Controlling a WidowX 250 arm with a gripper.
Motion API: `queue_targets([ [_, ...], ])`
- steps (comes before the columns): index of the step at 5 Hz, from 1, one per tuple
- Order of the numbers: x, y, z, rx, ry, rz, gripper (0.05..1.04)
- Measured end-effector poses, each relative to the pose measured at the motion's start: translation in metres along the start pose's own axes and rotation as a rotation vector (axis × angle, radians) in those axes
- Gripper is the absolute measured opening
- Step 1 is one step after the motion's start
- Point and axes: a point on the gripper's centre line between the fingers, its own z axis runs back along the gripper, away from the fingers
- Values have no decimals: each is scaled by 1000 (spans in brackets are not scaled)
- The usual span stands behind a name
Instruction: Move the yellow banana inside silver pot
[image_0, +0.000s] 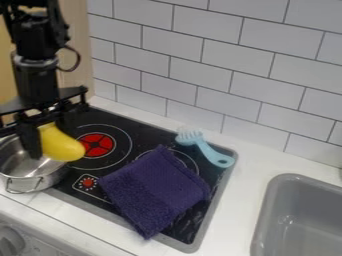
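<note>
My gripper (48, 131) hangs at the left of the camera view, shut on the yellow banana (61, 145). The banana is held above the right part of the silver pot's opening, its rounded end pointing right and slightly down. Below stands the silver pot (28, 176), at the left edge of the stove, with a wire handle on its front side. The gripper and banana hide part of the pot's far rim. How high the banana is above the rim, I cannot tell.
A purple cloth (155, 191) lies across the black stove (127, 120). A light blue brush (206, 148) rests at the stove's back right corner. The grey sink (300, 215) is at the right, and a white tiled wall (200, 65) rises behind.
</note>
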Motion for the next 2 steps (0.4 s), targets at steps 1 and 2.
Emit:
queue_targets([
  [1,17,9,2,14,-27,6,523],
  [2,24,15,-10,37,-9,9,523],
])
